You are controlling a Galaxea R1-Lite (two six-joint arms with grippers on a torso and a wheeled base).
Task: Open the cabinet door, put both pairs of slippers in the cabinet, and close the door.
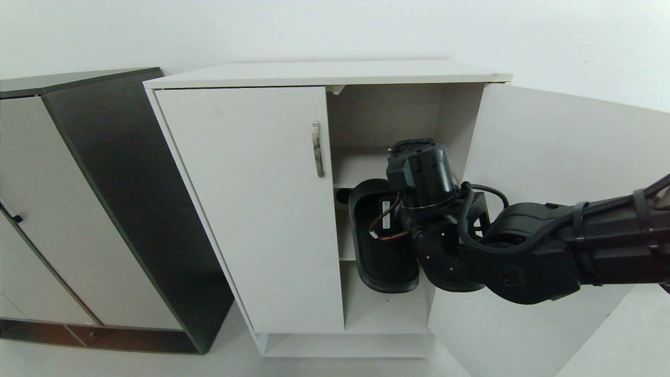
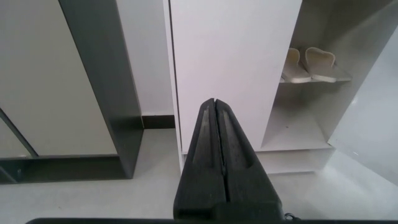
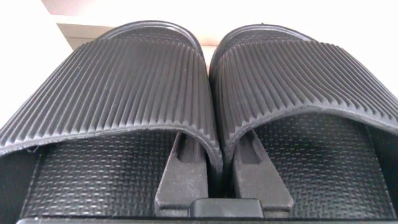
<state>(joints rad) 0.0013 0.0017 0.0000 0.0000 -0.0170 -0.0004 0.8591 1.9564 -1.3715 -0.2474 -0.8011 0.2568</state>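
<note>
Slippers (image 3: 143, 81), black, one pair: ribbed rubbery straps, pebbled footbeds, inner edges pinched together by right gripper (image 3: 214, 155), held at the cabinet (image 1: 324, 73) opening. Left gripper (image 2: 215, 102): two flat fingers (image 2: 205, 143) pressed flush together. Pale slippers (image 2: 311, 62), one pair, on an inner shelf. Doors, two, smooth white: right door (image 1: 549, 167) open, left door (image 1: 251, 209) shut, one metal handle (image 1: 316, 149).

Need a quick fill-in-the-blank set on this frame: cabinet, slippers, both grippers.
1. The right gripper is ____ on the black slippers.
2. The right door of the cabinet stands ____.
3. The light slippers lie on a ____ inside the cabinet.
4. The left gripper is shut and holds ____.

Missing words: shut; open; shelf; nothing.
</note>
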